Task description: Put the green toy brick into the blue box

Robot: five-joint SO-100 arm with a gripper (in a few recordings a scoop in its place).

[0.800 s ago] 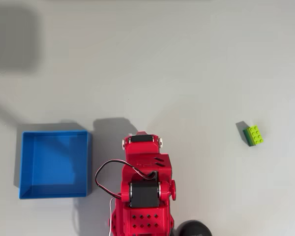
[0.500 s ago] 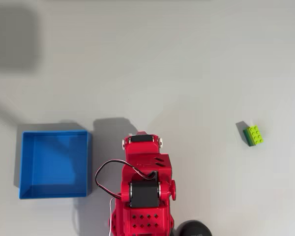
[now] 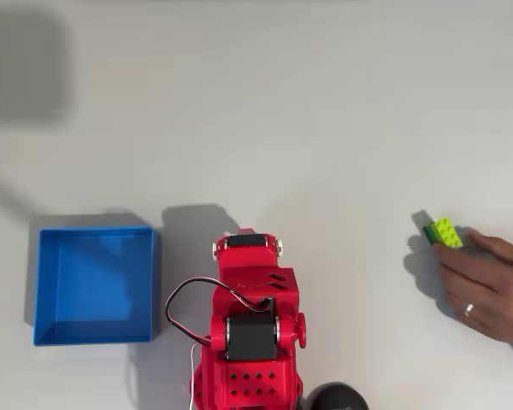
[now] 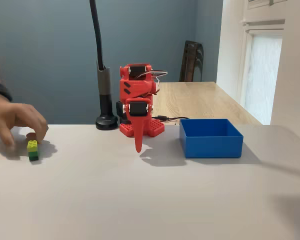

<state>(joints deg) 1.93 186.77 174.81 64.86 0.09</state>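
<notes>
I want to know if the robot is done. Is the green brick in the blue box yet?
No, it's out. The green brick sits on the table beside a person's hand, far from the blue box, which looks empty.

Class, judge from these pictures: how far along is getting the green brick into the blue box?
Nothing is done: the blue box holds nothing. A person's hand touches the green toy brick on the table. The gripper hangs folded, fingers together, near its base. Reaching, grasping and dropping remain.

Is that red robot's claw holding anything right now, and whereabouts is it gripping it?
Nothing is held. The claw hangs shut and empty, pointing down above the table. A person's hand touches the green toy brick, which sits on the table, far from the blue box.
</notes>
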